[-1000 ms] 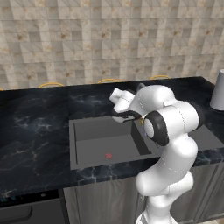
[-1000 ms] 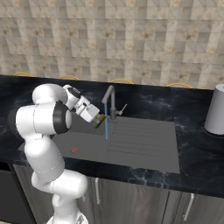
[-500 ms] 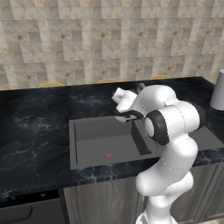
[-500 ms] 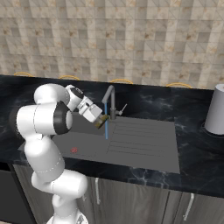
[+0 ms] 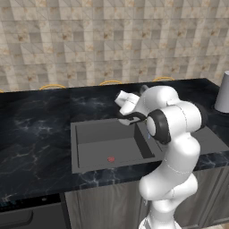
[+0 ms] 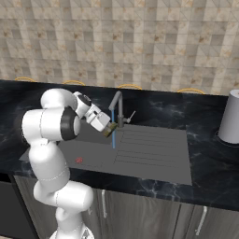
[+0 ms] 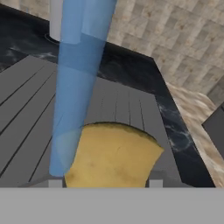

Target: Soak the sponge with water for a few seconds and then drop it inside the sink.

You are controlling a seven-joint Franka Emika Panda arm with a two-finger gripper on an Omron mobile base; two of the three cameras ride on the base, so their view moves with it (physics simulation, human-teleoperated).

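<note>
Yellow sponge [image 7: 113,155] held touching blue water [image 7: 76,83] above the grey sink [image 6: 154,161].

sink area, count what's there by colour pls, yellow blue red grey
yellow: 1, the sponge in the gripper
blue: 1, the water stream
red: 1, a small round spot on the basin floor
grey: 3, the sink, its faucet, a cylindrical container on the counter
total: 6

Grey cylindrical canister [image 6: 231,117] on black marbled countertop [image 5: 31,129], beneath beige tiled wall [image 6: 140,42]
</note>
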